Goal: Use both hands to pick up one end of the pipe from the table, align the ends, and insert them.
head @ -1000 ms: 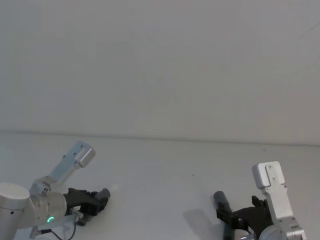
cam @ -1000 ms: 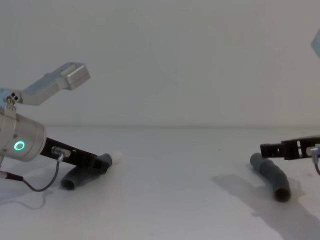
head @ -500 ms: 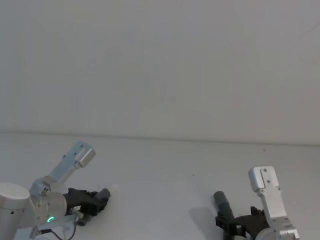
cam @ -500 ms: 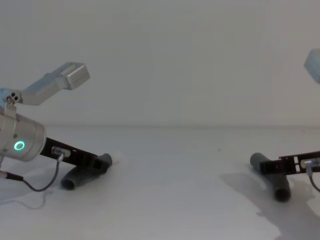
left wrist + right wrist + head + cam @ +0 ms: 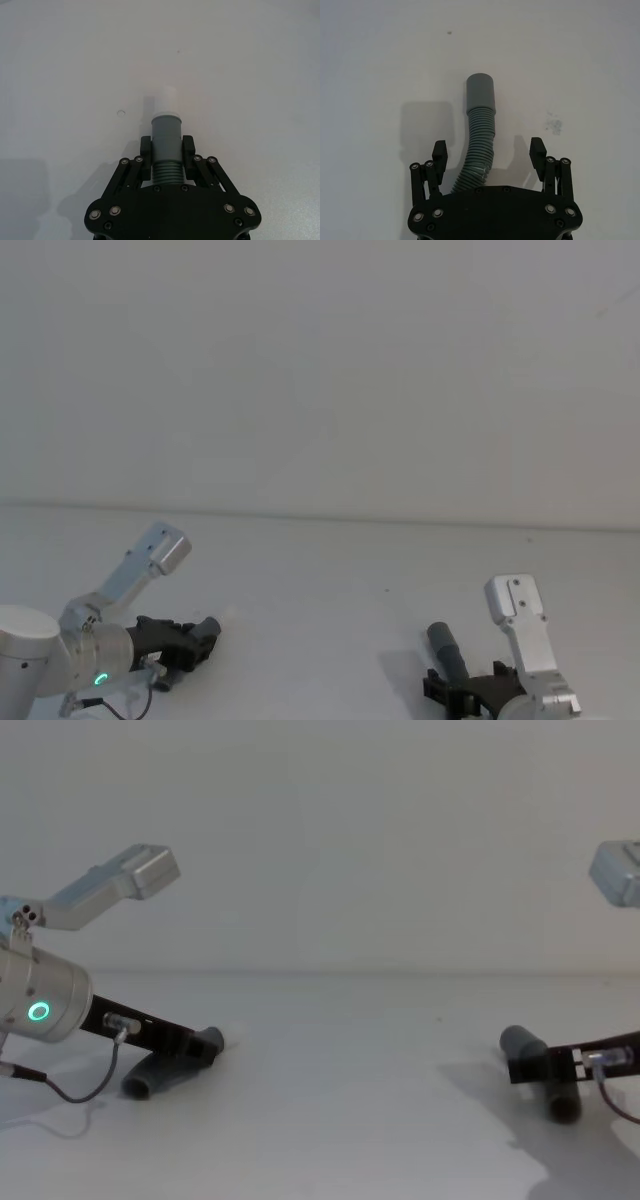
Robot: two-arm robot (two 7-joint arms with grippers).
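Observation:
Two grey corrugated pieces of the pipe lie on the white table. My left gripper is shut on the left piece just behind its narrow cuff, and the white tip sticks out in front. The chest view shows this gripper low at the left, with the piece resting on the table. My right gripper is open and down at the table, its fingers either side of the right piece. That piece's wider plain socket points forward. The head view shows the right gripper by that piece.
The white table runs back to a plain wall. Small dark specks and a faint smudge mark the surface. Free table lies between the two arms.
My right gripper has dropped from above the right pipe piece to table level, fingers now straddling it. The left arm and its piece have stayed put.

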